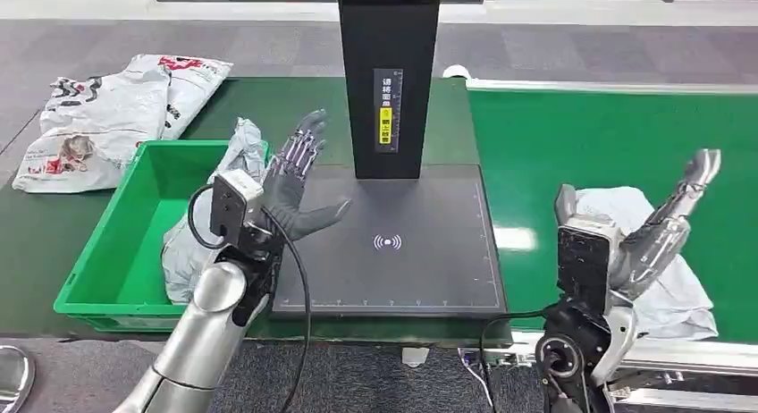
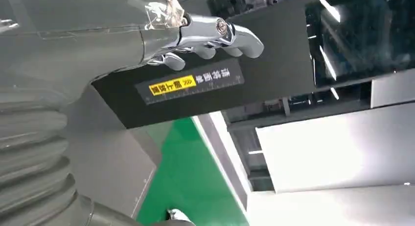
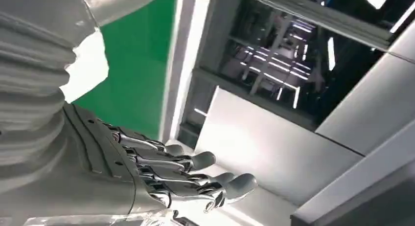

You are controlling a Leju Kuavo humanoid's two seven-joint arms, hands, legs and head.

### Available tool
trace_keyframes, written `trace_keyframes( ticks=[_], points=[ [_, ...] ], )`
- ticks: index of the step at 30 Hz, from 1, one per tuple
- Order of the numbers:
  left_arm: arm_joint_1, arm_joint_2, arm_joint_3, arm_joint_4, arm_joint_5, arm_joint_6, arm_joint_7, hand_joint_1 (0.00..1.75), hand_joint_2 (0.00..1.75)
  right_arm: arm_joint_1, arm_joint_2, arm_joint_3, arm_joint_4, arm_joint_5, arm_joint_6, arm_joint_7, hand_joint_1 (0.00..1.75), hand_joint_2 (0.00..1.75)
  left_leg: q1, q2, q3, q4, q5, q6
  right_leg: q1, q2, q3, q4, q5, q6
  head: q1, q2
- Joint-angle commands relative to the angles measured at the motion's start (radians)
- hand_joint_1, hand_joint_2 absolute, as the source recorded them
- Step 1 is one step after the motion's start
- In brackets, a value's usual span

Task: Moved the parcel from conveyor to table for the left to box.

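Both hands hold nothing: the left hand (image 1: 299, 176) spreads its fingers above the scanner pad (image 1: 402, 252), the right hand (image 1: 666, 230) over the grey parcel (image 1: 679, 292) on the conveyor (image 1: 608, 136).

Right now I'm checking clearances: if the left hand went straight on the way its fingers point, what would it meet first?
Probably the black scanner post: the left hand is open, its fingers aimed up and forward beside it. Depth is unclear; it might pass just left.

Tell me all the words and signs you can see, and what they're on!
Black post: white Chinese characters above a yellow patch; too small to read.
Black scanning pad: a white wireless wave sign, no words.
White mail bags on the table: red and black printing, too crumpled and blurred to read.
Grey parcel on the conveyor: no print visible.
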Motion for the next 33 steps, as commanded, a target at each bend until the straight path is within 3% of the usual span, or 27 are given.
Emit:
trace_keyframes(
  ticks=[1, 10, 14, 18, 33],
  points=[
    [-0.004, 0.005, -0.045, 0.045, 0.006, 0.049, -0.031, 0.00, 1.75, 0.003, -0.055, -0.184, 0.276, 0.323, 0.017, 0.240, 0.00, 1.75, 0.002, -0.004, 0.005, -0.004, 0.001, 0.000, 0.002, -0.004, 0.007, -0.006, 0.001, 0.000, 0.000, 0.000],
    [0.030, -0.018, -0.027, 0.039, 0.024, 0.044, -0.043, 0.00, 1.75, 0.007, -0.080, -0.313, 0.454, 0.490, -0.014, 0.362, 0.00, 1.75, 0.001, -0.003, 0.004, -0.004, 0.001, 0.001, 0.001, -0.004, 0.007, -0.006, 0.000, 0.000, 0.000, 0.000],
    [0.035, -0.025, -0.023, 0.053, 0.026, 0.042, -0.045, 0.00, 1.75, 0.022, -0.082, -0.367, 0.500, 0.505, -0.006, 0.385, 0.00, 1.75, 0.002, -0.004, 0.008, -0.009, 0.002, 0.001, 0.002, -0.005, 0.011, -0.010, 0.001, -0.001, 0.000, 0.000],
    [0.038, -0.023, -0.016, 0.055, 0.026, 0.042, -0.045, 0.00, 1.75, 0.039, -0.082, -0.417, 0.533, 0.496, 0.013, 0.395, 0.00, 1.75, 0.001, -0.003, 0.002, -0.002, 0.000, 0.000, 0.001, -0.003, 0.004, -0.003, -0.001, 0.000, 0.000, 0.000],
    [0.069, -0.010, -0.004, 0.037, 0.032, 0.046, -0.053, 0.00, 1.75, -0.004, -0.097, -0.471, 0.690, 0.492, 0.076, 0.431, 0.00, 1.75, 0.000, 0.000, 0.001, -0.002, -0.001, 0.000, 0.001, 0.000, 0.002, -0.002, 0.000, 0.000, 0.000, 0.000]
  ],
)
